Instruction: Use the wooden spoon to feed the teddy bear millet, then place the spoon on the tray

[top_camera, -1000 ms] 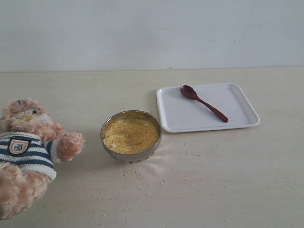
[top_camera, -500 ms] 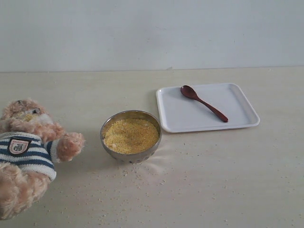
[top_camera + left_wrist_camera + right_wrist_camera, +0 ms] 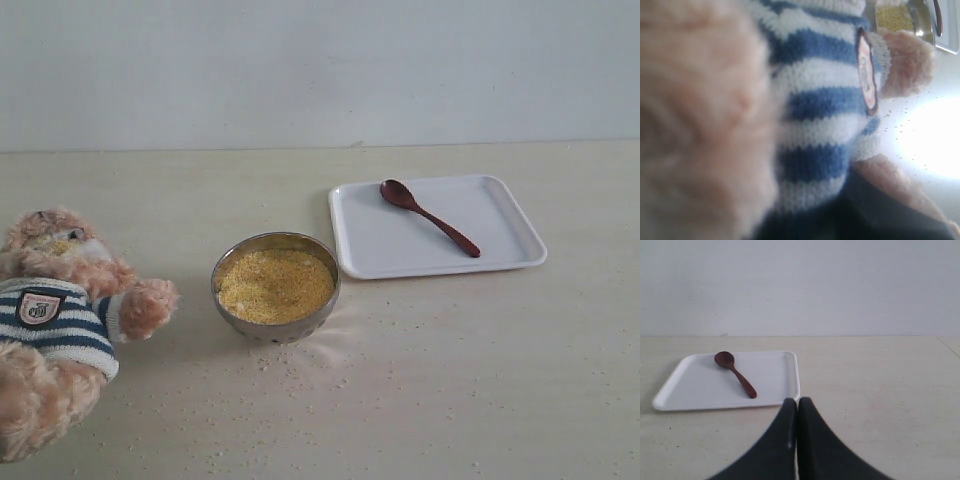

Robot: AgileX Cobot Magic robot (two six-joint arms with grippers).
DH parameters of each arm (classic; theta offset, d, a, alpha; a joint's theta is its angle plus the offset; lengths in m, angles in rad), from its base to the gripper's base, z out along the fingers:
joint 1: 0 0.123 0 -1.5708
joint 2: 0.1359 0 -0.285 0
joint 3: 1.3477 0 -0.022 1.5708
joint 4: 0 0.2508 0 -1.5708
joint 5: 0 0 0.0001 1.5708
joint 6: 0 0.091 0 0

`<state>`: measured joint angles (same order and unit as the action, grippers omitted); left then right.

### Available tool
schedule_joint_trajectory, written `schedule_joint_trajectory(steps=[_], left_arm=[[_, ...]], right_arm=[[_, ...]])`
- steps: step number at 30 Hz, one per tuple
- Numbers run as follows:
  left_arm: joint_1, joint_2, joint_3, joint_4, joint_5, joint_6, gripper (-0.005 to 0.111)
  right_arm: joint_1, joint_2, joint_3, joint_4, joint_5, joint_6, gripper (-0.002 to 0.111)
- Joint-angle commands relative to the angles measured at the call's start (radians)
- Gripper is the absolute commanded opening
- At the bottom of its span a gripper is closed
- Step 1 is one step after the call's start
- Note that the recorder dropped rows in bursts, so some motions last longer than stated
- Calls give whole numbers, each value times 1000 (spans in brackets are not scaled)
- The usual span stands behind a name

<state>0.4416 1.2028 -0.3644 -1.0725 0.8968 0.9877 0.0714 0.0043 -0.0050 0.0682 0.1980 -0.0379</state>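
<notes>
Plainly the right hand (image 3: 797, 407) is closed, empty; for the left hand (image 3: 860, 220) I cannot tell.

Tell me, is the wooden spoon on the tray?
On it: the wooden spoon lies flat within the rim of the tray.

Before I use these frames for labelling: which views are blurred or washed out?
Left wrist view: the teddy bear is blurred up close, the table beyond blown out white. Right wrist view: tray and wooden spoon crisp, the shut right pincer a dark silhouette. Exterior view: even, soft light, glint beside the steel bowl.
</notes>
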Motion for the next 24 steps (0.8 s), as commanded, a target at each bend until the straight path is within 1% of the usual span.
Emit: schedule_joint_trajectory(steps=[1, 24], left_arm=[[1, -10, 1, -21, 9, 0, 8], [1, -10, 1, -35, 3, 0, 8]], right_arm=[[-3, -4, 5, 1, -7, 3, 0], [-3, -4, 5, 1, -7, 3, 0]])
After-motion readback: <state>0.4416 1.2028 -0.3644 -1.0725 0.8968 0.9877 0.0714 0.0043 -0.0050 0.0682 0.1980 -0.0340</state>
